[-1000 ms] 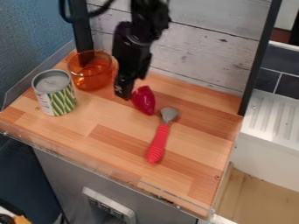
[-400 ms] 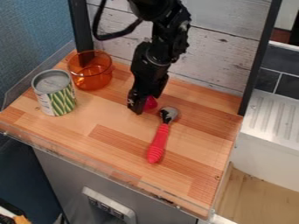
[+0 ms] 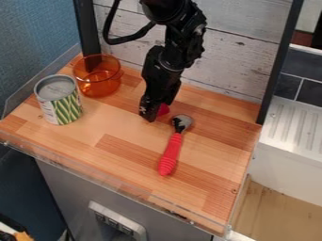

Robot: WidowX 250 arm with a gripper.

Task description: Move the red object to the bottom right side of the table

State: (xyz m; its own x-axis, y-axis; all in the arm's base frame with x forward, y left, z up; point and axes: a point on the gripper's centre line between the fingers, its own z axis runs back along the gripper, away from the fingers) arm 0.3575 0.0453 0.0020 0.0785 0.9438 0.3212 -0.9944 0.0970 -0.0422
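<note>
The gripper (image 3: pixel 149 116) is seen low over the middle of the table (image 3: pixel 119 162), toward the back, with its tip slanted down and leftward in the view. The arm (image 3: pixel 170 61) is entered from the top edge, with a black cable looped at its left. Whether the gripper is clenched, released or closed on anything cannot be told from this angle. The red object (image 3: pixel 164 110) is located directly beside the gripper, on its right in the view, and is partly hidden by it; contact between the two cannot be confirmed. The object's position is recorded as the back half of the table, well apart from the bottom right corner. A scoop (image 3: pixel 170 156) is laid just to the right and in front of it, its metal head pointed toward the back and its ridged red handle toward the front edge; a dark patch is noted on the head. At the left, a can (image 3: pixel 60 102) with a green striped label is stood upright. Just behind it and to its right, a transparent orange pot (image 3: pixel 98 84) is placed upright. The table is backed by whitewashed boards (image 3: pixel 229 59), with a black post at each side.
</note>
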